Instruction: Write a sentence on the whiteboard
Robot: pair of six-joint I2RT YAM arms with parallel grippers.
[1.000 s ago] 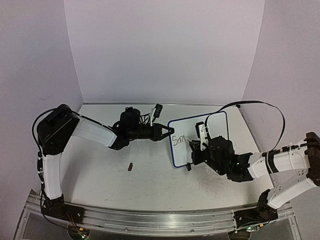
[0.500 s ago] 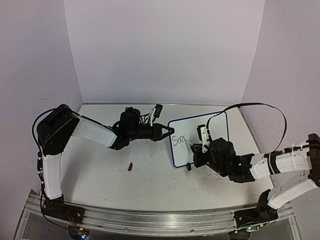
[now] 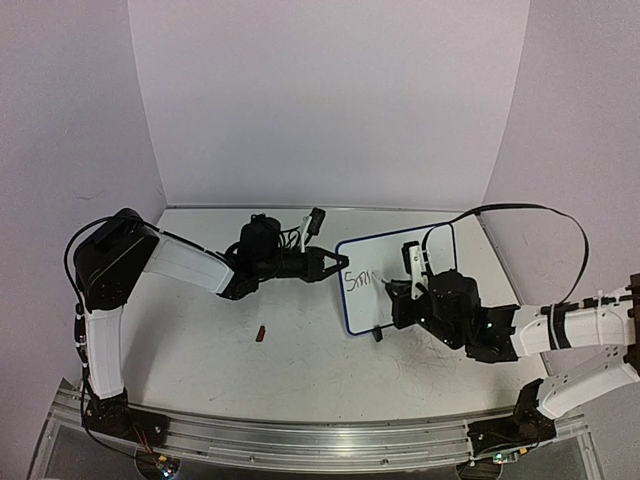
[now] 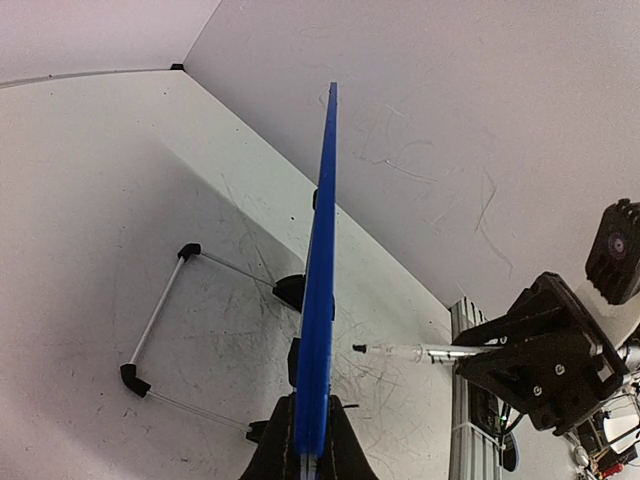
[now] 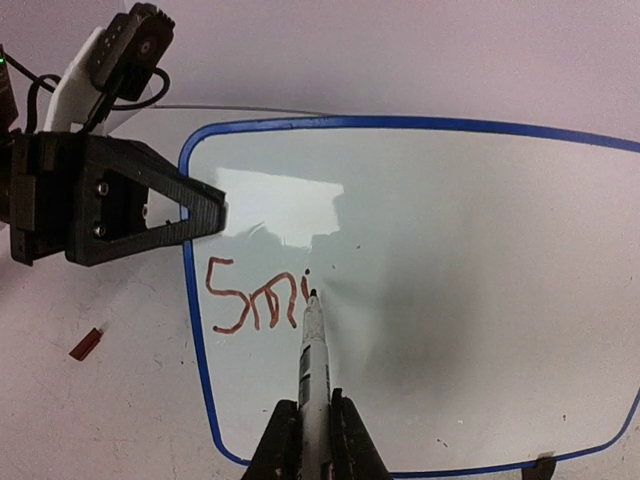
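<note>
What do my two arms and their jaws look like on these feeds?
The left arm and right arm match: white link shells between black joint housings, black bases on an aluminium rail. The left gripper and right gripper are black with angular, tapering jaws. A white-and-black camera tops each wrist; a thin black cable loops over the right arm.

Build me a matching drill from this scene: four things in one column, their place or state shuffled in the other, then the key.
Things
1. left gripper
2. right gripper
3. small red piece
4. letters

Place or state
a. lying loose on the table, left of the board
b. fingers shut on the whiteboard at its blue edge
c. reddish, at the upper left of the board face
d. fingers shut on the marker

Pairs: 1-b, 2-d, 3-a, 4-c
</note>
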